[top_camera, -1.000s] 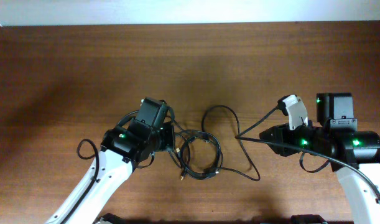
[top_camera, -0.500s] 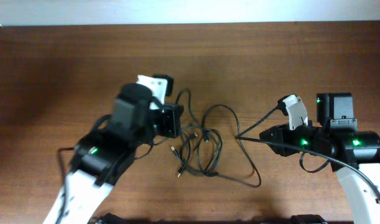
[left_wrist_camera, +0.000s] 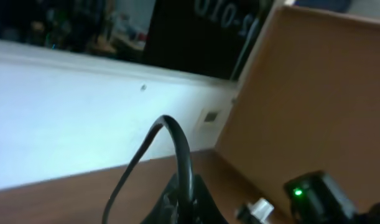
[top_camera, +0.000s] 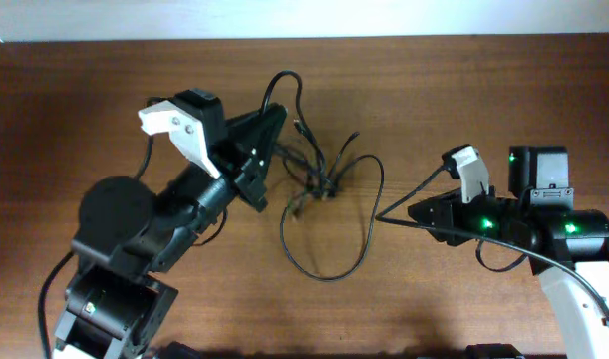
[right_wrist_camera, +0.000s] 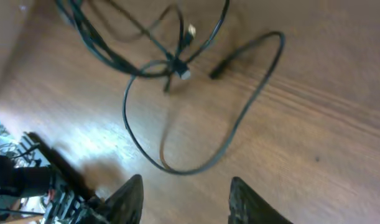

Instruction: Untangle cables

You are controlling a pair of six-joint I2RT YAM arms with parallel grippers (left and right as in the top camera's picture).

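The left gripper (top_camera: pixel 272 122) is closed tight on one of the cables (top_camera: pixel 322 182), pinching a strand and holding it lifted above the table (top_camera: pixel 463 90). A loop of that strand arches up and out just past its fingertips. In the left wrist view the same cable (left_wrist_camera: pixel 181 149) rises as a black arc straight out of the clamped fingers. From the grip the cord runs down and away to a knot of crossed strands hanging a short way ahead of the gripper, toward the other arm. Beyond the knot a large slack loop hangs above the wood.

The right gripper (right_wrist_camera: pixel 185 190) has its jaws parted with a clear gap, nothing between them and nothing touched. The cables (right_wrist_camera: pixel 177 65) hang in the air ahead of its fingertips. The knot, with small light-tipped plugs at it, is well ahead, and the slack loop comes nearest, just in front of the fingers.
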